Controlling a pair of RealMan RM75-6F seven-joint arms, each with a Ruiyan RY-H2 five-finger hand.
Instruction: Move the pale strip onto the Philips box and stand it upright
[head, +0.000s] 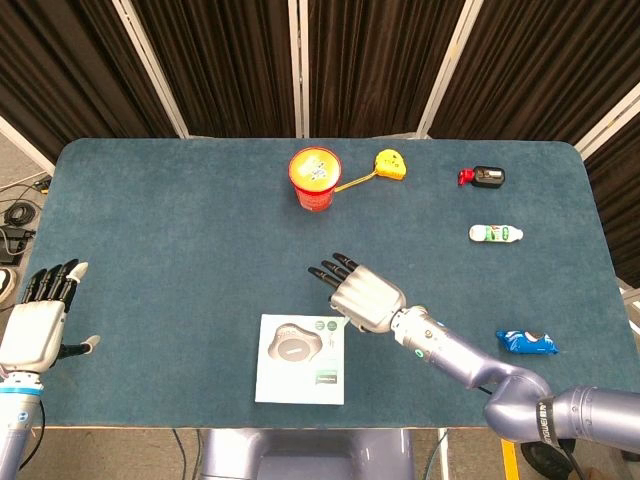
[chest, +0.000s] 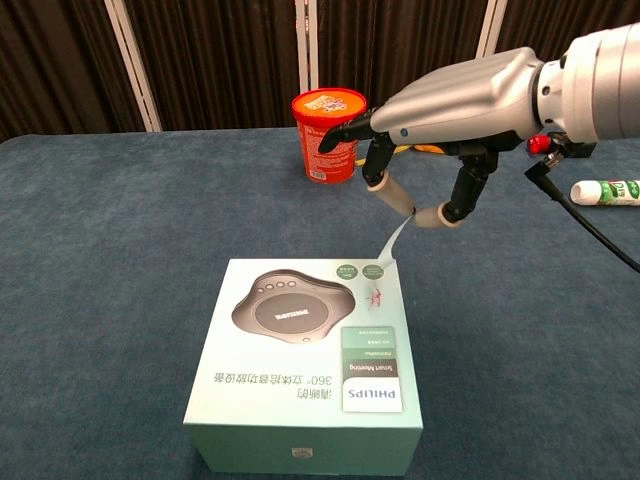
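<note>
One hand, the right (chest: 440, 150), pinches the pale strip (chest: 391, 240) above the Philips box (chest: 300, 380); left hand (head: 35, 325) spread, holding nothing.

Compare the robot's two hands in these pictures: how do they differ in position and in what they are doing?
The right hand is raised over the Philips box's far edge; the left hand hangs off the table's left edge. The right hand pinches the pale strip, whose lower end hangs at the box top; the left hand holds nothing, its fingers apart. Both look alike: grey with dark fingers.
</note>
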